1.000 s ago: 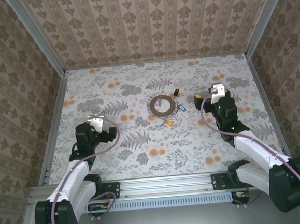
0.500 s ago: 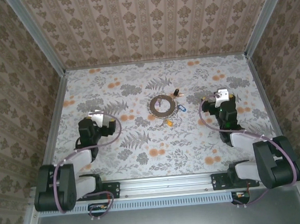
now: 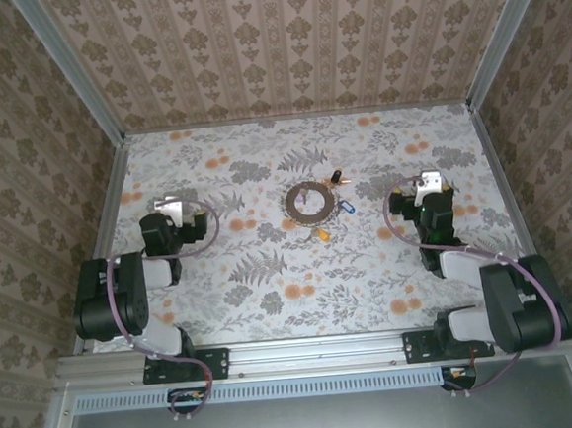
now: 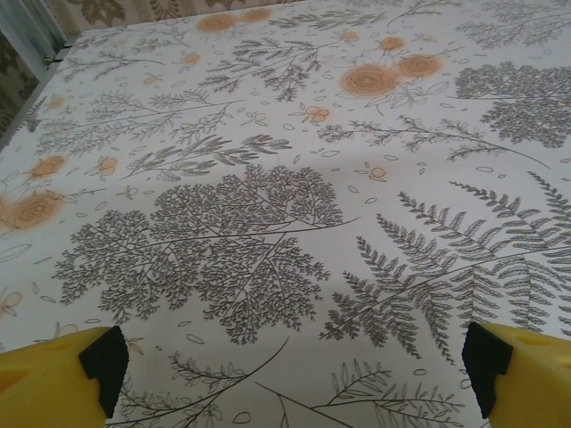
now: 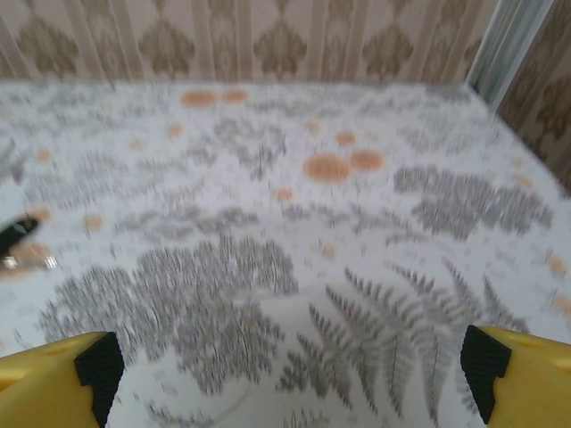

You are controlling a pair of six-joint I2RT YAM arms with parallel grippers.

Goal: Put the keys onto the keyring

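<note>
The ring (image 3: 310, 201) lies flat on the floral desk (image 3: 273, 294), around the middle and a little toward the far wall (image 3: 283, 46). The key (image 3: 336, 177), with its black head, lies just beside the ring's far right rim. From above it is too small to tell whether the two touch. A blue clip (image 3: 345, 206) sits at the ring's right edge and a yellow tag (image 3: 321, 235) at its near right edge.

The left tool (image 3: 171, 205) is over the left part of the desk, well apart from the ring, with its arm folded back toward its base. The left wrist view shows the left tool (image 4: 294, 379) released: its yellow fingers (image 4: 53, 370) stand wide at the two bottom corners, with bare desk pattern between them and nothing in the grip.

The right tool (image 3: 429, 185) is over the right part of the desk, on the other side of the ring and also apart from it. In the right wrist view the right tool (image 5: 285, 374) is likewise released, its yellow fingers (image 5: 522, 370) spread to the corners with nothing between them. That view is blurred. A small dark shape, likely the key (image 5: 13, 234), shows at its left edge, too blurred to be sure.
</note>
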